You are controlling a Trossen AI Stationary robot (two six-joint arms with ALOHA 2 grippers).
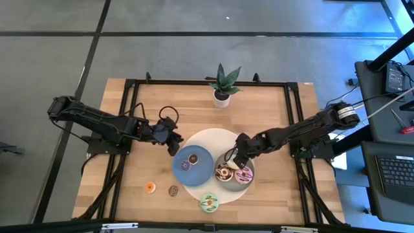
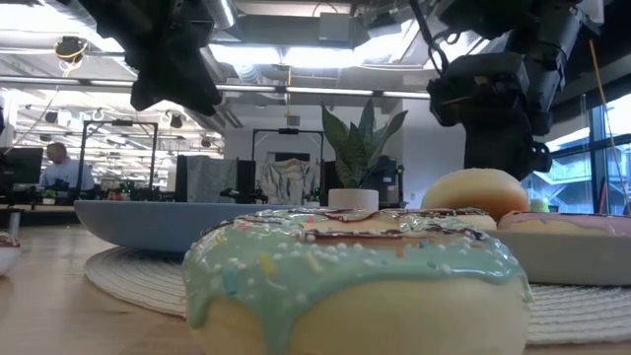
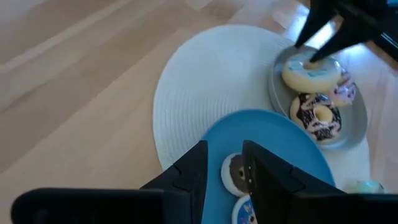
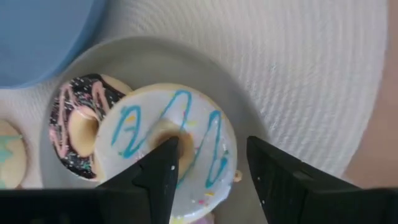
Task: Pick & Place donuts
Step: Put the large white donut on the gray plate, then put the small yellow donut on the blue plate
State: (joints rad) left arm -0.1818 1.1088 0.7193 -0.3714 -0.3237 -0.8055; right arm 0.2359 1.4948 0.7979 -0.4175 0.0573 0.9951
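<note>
The left gripper hangs over the blue plate's near rim, jaws part-spread on nothing, two minis just beyond it, likely sorted there. Two more minis lie on bare wood. The right gripper, jaws apart and let go, straddles the white donut on the grey plate, chocolate and pink beside it; the green donut waits off-plate

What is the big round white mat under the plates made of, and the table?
The white mat looks woven, maybe from cord or fibre: fine ribbed rings circle around it. I can't tell which fibre. The table looks like wood with a smooth, light finish: pale boards with grain lines run along it.
</note>
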